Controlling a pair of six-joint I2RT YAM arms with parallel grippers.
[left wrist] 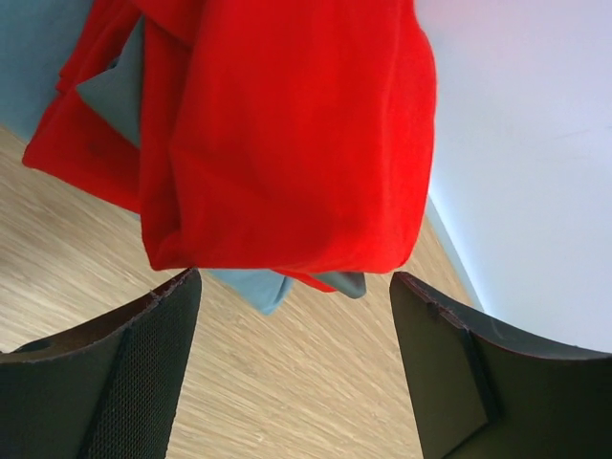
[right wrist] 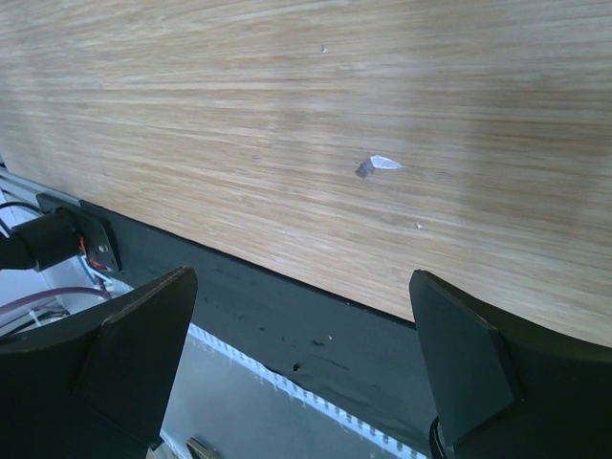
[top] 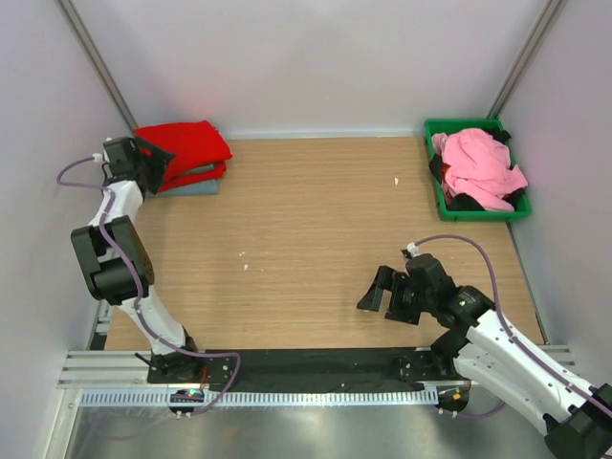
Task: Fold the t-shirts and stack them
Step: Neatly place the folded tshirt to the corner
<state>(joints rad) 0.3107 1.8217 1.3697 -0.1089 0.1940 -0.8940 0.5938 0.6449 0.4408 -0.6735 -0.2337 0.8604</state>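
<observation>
Your left end effector (left wrist: 295,279) stands apart and empty just short of the folded red shirt's (left wrist: 287,134) edge, far across the counter (top: 306,220) from the green bin (top: 475,124) holding the pink shirt (top: 478,167), while your right end effector (right wrist: 301,279) gapes empty nearer that bin.

Four folded cloth t-shirts are counted in one stack: a bright red t-shirt (top: 186,142), a grey t-shirt, a second red t-shirt (top: 203,175) and a light blue-grey t-shirt (top: 194,188). One green plastic bin (top: 464,123) is counted, with one crumpled pink t-shirt (top: 478,163) and dark cloth (top: 467,202) whose number cannot be told.
</observation>
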